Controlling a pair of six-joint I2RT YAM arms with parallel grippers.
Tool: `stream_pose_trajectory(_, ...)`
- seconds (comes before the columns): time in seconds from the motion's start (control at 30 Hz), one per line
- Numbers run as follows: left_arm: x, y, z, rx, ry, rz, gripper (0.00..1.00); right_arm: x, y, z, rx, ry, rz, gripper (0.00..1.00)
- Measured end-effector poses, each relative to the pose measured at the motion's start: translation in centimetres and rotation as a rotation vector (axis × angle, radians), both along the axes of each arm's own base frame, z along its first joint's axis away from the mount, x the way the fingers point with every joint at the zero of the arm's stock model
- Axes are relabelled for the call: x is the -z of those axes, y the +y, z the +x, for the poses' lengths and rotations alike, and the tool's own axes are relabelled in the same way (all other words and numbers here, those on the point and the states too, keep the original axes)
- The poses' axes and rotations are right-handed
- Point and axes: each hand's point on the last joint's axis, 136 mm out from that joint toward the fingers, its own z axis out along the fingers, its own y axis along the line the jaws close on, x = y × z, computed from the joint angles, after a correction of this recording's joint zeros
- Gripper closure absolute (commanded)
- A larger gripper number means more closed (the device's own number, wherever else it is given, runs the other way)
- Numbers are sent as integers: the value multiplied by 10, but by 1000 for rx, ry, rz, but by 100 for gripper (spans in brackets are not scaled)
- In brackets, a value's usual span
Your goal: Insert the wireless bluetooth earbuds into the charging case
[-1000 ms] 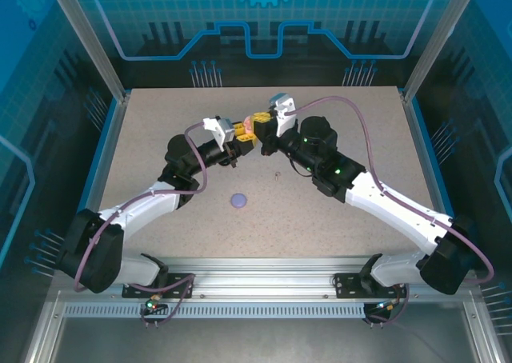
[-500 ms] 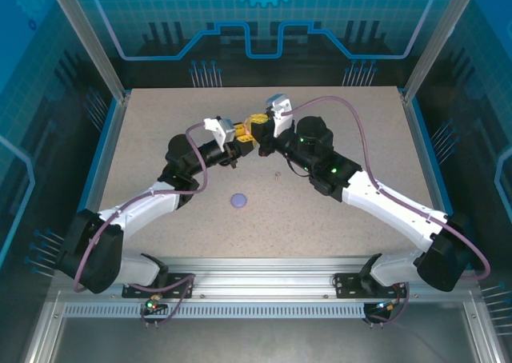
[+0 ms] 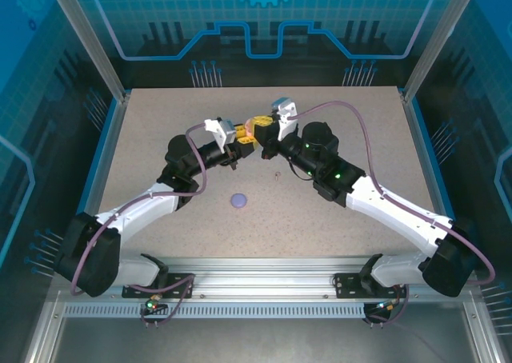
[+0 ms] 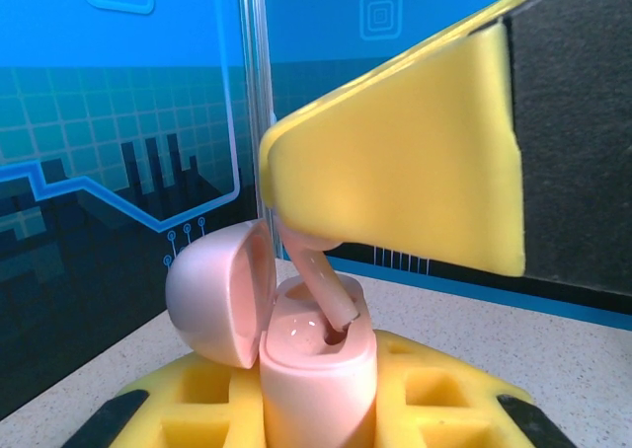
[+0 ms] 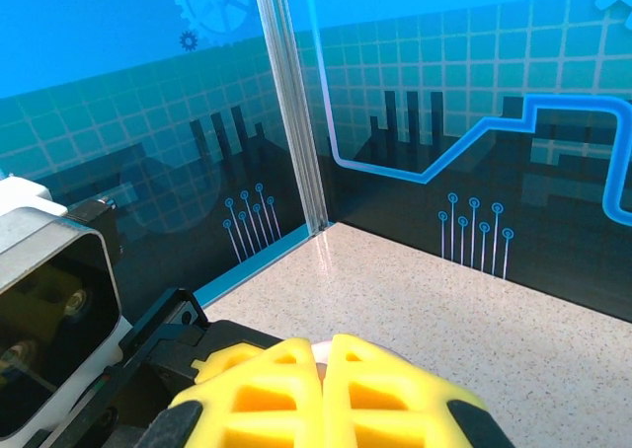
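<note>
My left gripper (image 4: 316, 413) is shut on the pale pink charging case (image 4: 318, 374), held upright between yellow fingers (image 4: 193, 409) with its lid (image 4: 219, 295) swung open to the left. My right gripper (image 5: 322, 384) is shut on a pale pink earbud (image 4: 324, 288). The earbud comes down from the right gripper's yellow fingers (image 4: 395, 186), and its stem tip is at the mouth of a slot in the case. In the top view the two grippers, left (image 3: 242, 137) and right (image 3: 259, 129), meet above the middle of the table.
A round lilac case (image 3: 238, 200) lies on the speckled table (image 3: 160, 123) in front of the left arm. A tiny earbud-like thing (image 3: 277, 175) lies near the right arm. Glass walls and metal posts (image 3: 104, 51) close the table's sides and back.
The right wrist has shifted slightly over the case. The left arm and the case have stayed where they were.
</note>
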Motion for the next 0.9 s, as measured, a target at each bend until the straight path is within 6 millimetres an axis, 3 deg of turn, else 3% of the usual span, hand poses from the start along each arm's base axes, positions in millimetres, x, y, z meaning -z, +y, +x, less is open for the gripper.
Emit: stream_pose_trajectory(0.9, 1, 4, 6, -37, 42, -24, 100, 9, 6, 0, 35, -1, 31, 98)
